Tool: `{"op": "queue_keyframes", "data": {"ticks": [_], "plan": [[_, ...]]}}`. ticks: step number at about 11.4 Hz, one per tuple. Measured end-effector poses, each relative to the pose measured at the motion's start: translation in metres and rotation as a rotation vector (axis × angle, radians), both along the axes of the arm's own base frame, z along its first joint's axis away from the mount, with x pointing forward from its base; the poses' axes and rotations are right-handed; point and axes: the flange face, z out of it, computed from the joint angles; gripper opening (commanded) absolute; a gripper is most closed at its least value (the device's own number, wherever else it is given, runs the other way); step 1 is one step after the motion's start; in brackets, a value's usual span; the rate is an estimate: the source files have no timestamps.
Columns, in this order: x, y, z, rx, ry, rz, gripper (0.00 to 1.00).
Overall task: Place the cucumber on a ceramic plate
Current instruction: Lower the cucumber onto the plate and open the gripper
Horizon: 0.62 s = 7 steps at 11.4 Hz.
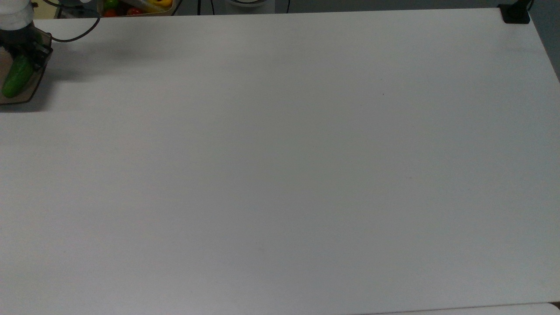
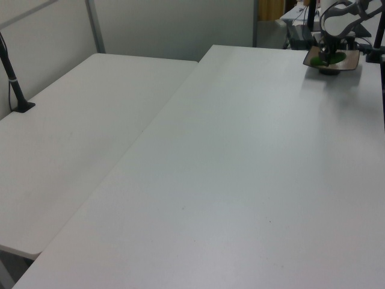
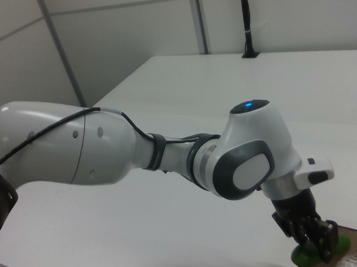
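Item: cucumber [image 1: 16,79], dark green | Location: lay on the ceramic plate [image 1: 35,85] at the top view's far left edge, on the white table [image 1: 280,166] | Tool: gripper [image 3: 313,246] directly over the cucumber's upper end, fingers astride it; grasping or released, could not tell | Nearby: bin of produce [image 1: 135,6] past the table's far edge.

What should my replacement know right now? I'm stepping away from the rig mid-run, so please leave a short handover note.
Gripper: low over the plate, around the cucumber's upper end; whether the fingers have let go cannot be told.
Cucumber: lying on the ceramic plate, at the top view's far left table edge.
Done: the cucumber is brought to the plate and looks set down.
Left: confirm release, then lift the arm clear without dragging the cucumber off.
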Motion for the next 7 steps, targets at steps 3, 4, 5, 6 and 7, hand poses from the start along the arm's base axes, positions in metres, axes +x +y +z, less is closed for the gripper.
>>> {"op": "queue_keyframes", "data": {"ticks": [3,4,5,6,7], "plan": [[0.0006,-0.0004,0.0004,-0.002,-0.003,0.001,1.0],[0.0007,-0.0005,0.0006,-0.002,-0.003,0.001,1.0],[0.0008,-0.0005,0.0007,-0.002,-0.004,0.001,1.0],[0.001,-0.0006,0.0013,-0.003,-0.005,0.001,1.0],[0.0019,-0.0012,0.0037,-0.006,-0.009,0.001,1.0]]}}
